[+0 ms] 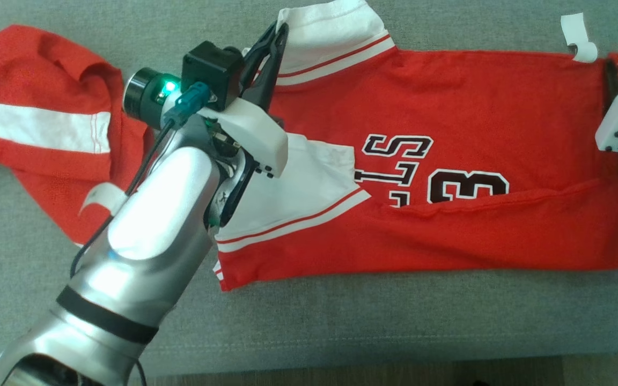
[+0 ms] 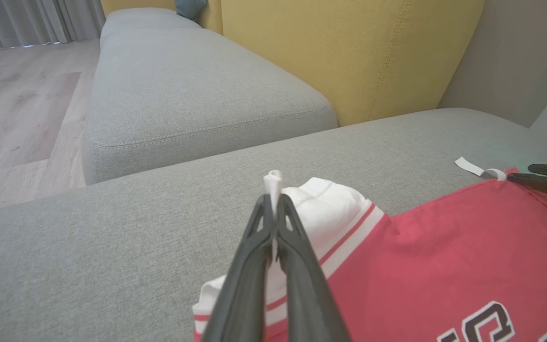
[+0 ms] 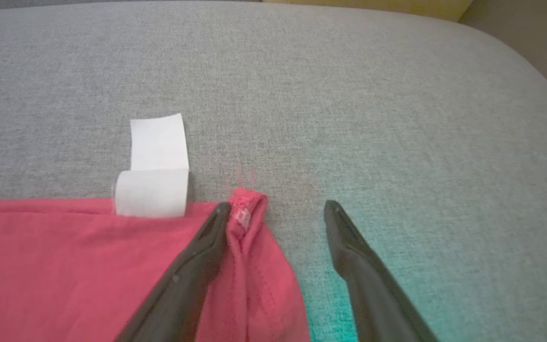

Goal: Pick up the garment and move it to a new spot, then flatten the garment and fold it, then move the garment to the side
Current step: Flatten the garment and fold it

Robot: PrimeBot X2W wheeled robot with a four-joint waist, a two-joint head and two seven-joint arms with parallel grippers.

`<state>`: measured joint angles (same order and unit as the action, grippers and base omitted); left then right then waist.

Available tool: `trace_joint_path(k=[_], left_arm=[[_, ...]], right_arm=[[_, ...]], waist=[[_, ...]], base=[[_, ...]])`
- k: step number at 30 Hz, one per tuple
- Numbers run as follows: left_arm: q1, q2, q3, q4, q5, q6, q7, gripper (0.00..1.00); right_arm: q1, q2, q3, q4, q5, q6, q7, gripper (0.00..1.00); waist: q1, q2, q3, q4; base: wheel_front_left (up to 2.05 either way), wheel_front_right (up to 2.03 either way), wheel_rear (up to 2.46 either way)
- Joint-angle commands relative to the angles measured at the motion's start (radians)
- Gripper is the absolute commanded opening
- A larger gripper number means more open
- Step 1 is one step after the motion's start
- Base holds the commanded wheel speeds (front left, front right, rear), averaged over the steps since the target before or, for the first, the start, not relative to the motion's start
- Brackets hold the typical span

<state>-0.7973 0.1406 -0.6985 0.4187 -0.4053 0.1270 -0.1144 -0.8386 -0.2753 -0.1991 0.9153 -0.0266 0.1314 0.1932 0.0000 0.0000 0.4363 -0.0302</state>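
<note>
The garment (image 1: 475,134) is a red jersey with white sleeves and black-and-white lettering, spread across a grey sofa cushion (image 1: 341,321). Another red garment lies bunched at the far left (image 1: 35,112). My left gripper (image 1: 279,32) is shut on a pinch of the white sleeve's edge (image 2: 273,180) at the jersey's far side, in the left wrist view (image 2: 272,202) too. My right gripper (image 3: 278,206) stands open at the jersey's hem corner (image 3: 247,209). That corner rests against one finger (image 3: 197,256). A white label (image 3: 157,180) lies beside it.
A yellow backrest (image 2: 349,57) rises behind the cushion, and a second grey seat (image 2: 183,95) adjoins it. Wooden floor (image 2: 17,118) lies beyond. The cushion's front edge (image 1: 395,362) runs along the bottom of the head view.
</note>
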Motion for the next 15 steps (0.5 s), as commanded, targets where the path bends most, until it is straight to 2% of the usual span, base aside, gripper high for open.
trace_joint_path(k=[1, 2, 8, 15], left_arm=[[-0.016, 0.029, 0.027, -0.036, 0.008, 0.006, 0.004, 0.00], [-0.017, 0.031, 0.028, -0.038, 0.008, 0.007, 0.006, 0.00], [-0.031, 0.045, 0.039, -0.039, 0.003, 0.014, 0.008, 0.00], [-0.071, 0.062, 0.066, -0.018, -0.005, 0.022, -0.008, 0.00]], right_arm=[[-0.019, -0.015, 0.016, -0.018, -0.002, -0.001, -0.004, 0.27], [-0.023, -0.017, 0.016, -0.009, -0.001, -0.001, -0.005, 0.00], [-0.050, -0.025, 0.009, 0.024, 0.005, -0.001, -0.027, 0.00], [-0.102, -0.015, -0.012, 0.017, 0.011, -0.001, -0.113, 0.00]], waist=[[0.0000, 0.0000, 0.002, 0.000], [0.0000, 0.0000, 0.003, 0.000], [0.0000, 0.0000, 0.010, -0.007], [0.0000, 0.0000, 0.018, -0.025]], base=[[0.00, 0.00, 0.00], [0.00, 0.00, 0.00], [0.00, 0.00, 0.00], [0.00, 0.00, 0.00]])
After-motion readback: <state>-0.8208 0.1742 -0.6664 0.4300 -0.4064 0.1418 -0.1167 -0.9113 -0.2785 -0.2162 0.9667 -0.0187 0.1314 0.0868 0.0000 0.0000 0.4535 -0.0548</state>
